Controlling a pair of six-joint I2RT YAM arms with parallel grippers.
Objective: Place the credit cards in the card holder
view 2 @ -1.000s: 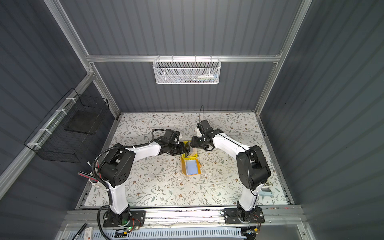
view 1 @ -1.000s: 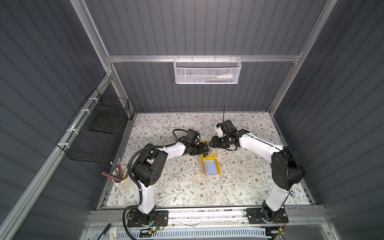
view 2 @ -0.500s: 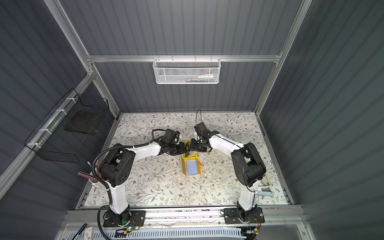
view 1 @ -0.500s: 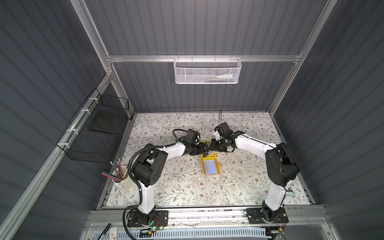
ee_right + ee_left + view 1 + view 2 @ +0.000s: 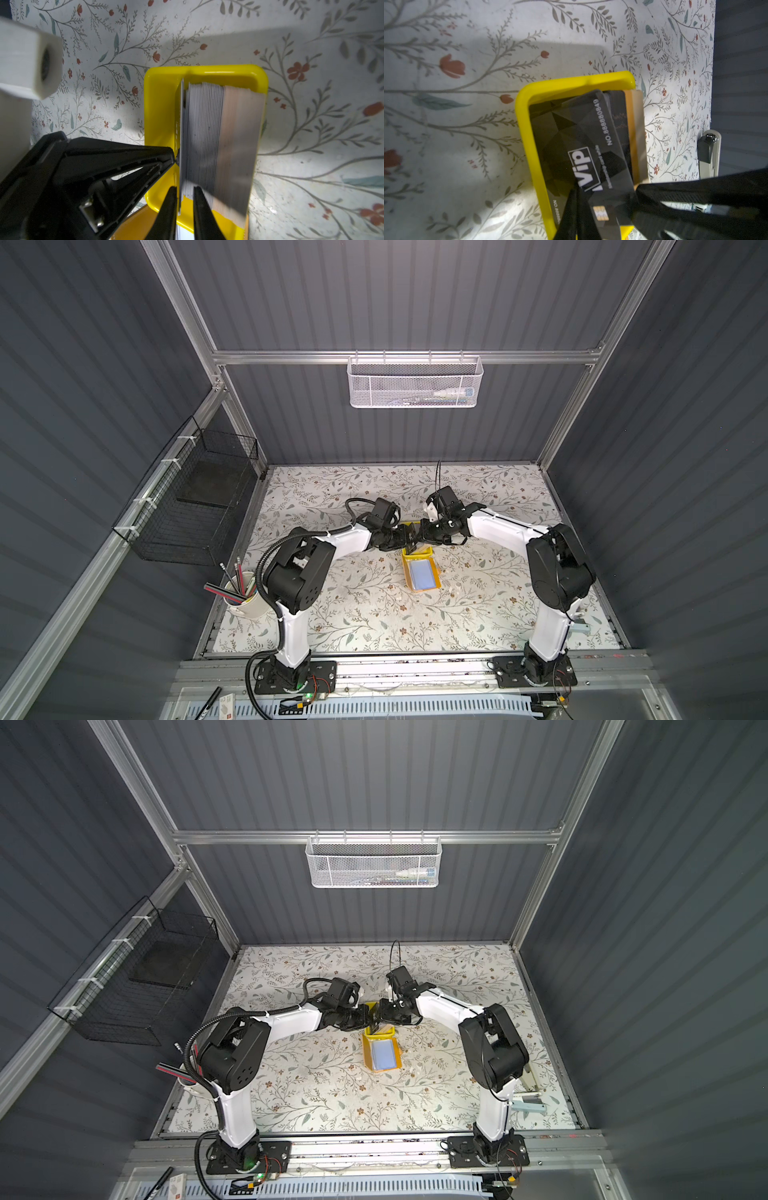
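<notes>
- The flower-printed counter (image 5: 353, 614) carries everything. Both arms reach inward over its middle, so the two hands meet almost tip to tip.
- The card holder (image 5: 420, 576) lies open and flat on the counter, just below the hands on the side toward the arm bases. It is a mustard-orange cover framing a bluish clear sleeve page, face up.
- The left hand (image 5: 576, 199) is closed tight with its fingertips against the face of the black VIP card (image 5: 591, 145), near the end that bears the gold chip.
- The right hand (image 5: 184, 191) straddles the same card's thin edge from the opposite side. Its jaws are drawn in to a slim gap, with one finger close against the card and the other just off it.
- The yellow tray (image 5: 160, 108) sits directly beneath both hands, just beside the holder's far end.
- The stack of cards (image 5: 218, 135) stands on edge in the tray, showing pale grey edges and then beige ones. The VIP card rises beside the stack on the left hand's side, black with white lettering and a printed number.
- Compared with a second ago, the right hand has come in toward the left hand and its jaws have narrowed markedly. The left hand has kept its place, and the card holder has not moved.
</notes>
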